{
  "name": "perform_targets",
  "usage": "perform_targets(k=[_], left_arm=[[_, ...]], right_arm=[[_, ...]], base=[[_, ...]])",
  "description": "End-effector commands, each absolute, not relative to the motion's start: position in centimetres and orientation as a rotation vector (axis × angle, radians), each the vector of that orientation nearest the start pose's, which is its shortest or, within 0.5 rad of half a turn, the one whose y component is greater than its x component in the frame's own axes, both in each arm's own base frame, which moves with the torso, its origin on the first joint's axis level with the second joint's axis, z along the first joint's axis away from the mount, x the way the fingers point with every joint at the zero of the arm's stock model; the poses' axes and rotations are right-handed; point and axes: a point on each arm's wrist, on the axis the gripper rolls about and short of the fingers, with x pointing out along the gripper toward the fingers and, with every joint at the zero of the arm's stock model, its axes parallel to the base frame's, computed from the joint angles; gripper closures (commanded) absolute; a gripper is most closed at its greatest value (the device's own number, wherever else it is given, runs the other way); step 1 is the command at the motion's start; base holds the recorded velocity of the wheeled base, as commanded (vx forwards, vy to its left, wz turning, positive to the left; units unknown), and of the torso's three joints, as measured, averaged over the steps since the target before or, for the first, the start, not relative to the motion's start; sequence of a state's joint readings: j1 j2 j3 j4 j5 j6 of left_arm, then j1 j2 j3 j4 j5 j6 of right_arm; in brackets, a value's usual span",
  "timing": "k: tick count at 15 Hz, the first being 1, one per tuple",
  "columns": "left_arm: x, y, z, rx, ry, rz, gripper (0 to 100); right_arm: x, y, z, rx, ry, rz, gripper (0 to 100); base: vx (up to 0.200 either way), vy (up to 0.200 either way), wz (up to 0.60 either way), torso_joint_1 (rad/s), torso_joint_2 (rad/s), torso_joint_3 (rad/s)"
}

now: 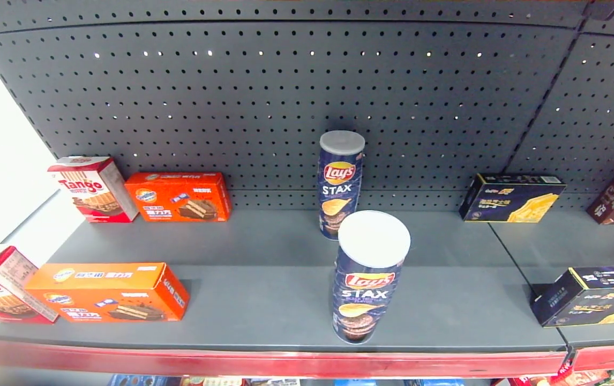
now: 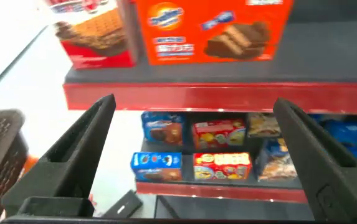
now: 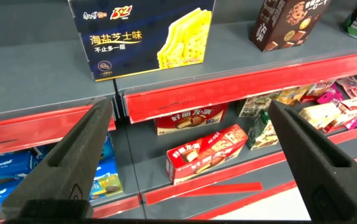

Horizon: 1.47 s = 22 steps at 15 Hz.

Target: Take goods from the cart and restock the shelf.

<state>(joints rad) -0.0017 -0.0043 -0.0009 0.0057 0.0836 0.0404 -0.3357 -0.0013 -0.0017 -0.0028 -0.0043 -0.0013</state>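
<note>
Front can [image 1: 368,279] stands upright near the red front edge of the grey shelf [image 1: 264,305], dark blue with a pale round lid. The back can [image 1: 341,185], which looks the same, stands apart behind it, close to the pegboard wall. The left gripper [image 2: 194,165] is spread wide with nothing between its fingers, in front of the shelf edge below an orange box [image 2: 212,31]. The right gripper [image 3: 190,162] is equally wide and empty, before the edge under a dark box [image 3: 144,37] with yellow print.

I am in a shop: a grey shelf [image 1: 264,279] with pegboard back [image 1: 232,107] and red front rail [image 1: 264,363] carries chip cans [image 1: 367,289] and biscuit boxes [image 1: 109,292].
</note>
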Motion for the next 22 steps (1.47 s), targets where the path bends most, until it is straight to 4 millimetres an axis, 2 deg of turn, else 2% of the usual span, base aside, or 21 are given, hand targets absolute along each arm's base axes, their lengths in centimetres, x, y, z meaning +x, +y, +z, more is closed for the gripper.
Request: perform_targets(k=[1,4,11,12,13,14,15,17,20,21,22], left_arm=[[-2.3,0.2,7.6,0.039,0.014,0.089,0],[-2.2,-0.1,7.6,0.02,0.01,-0.049,0],[-2.3,-0.1,7.6,0.023,0.009,-0.046,0],[-2.3,-0.1,7.6,0.023,0.01,-0.051,0],[-2.3,-0.1,7.6,0.023,0.01,-0.051,0],[-2.3,-0.1,7.6,0.023,0.01,-0.051,0],[-2.3,-0.1,7.6,0.023,0.01,-0.051,0],[-2.3,-0.1,7.6,0.023,0.01,-0.051,0],[-2.3,-0.1,7.6,0.021,0.01,-0.051,0],[-2.3,-0.1,7.6,0.021,0.01,-0.051,0],[-2.3,-0.1,7.6,0.021,0.01,-0.051,0]], right_arm=[[-2.2,0.7,7.6,-0.002,-0.004,-0.341,0],[-2.2,0.7,7.6,-0.002,-0.004,-0.341,0],[-2.2,0.8,7.8,-0.032,-0.014,-0.302,0],[-2.7,1.2,12.0,-0.059,-0.106,-0.219,0],[-0.4,0.5,17.5,-0.035,-0.019,-0.214,0],[1.3,-0.1,19.1,-0.03,0.032,-0.176,0],[2.5,-0.2,20.3,-0.037,0.059,-0.034,0],[4.7,0.0,21.0,-0.055,0.12,0.172,0],[8.0,1.0,20.8,-0.084,0.242,0.355,0],[8.5,1.2,20.8,-0.086,0.255,0.379,0],[10.4,2.4,20.7,-0.097,0.29,0.475,0]], base=[[0.0,0.0,0.0,0.0,0.0,0.0],[0.0,0.0,0.0,0.0,0.0,0.0],[0.0,0.0,0.0,0.0,0.0,0.0],[0.0,0.0,0.0,0.0,0.0,0.0],[0.0,0.0,0.0,0.0,0.0,0.0],[0.0,0.0,0.0,0.0,0.0,0.0],[0.0,0.0,0.0,0.0,0.0,0.0],[0.0,0.0,0.0,0.0,0.0,0.0],[0.0,0.0,0.0,0.0,0.0,0.0],[0.0,0.0,0.0,0.0,0.0,0.0],[0.0,0.0,0.0,0.0,0.0,0.0]])
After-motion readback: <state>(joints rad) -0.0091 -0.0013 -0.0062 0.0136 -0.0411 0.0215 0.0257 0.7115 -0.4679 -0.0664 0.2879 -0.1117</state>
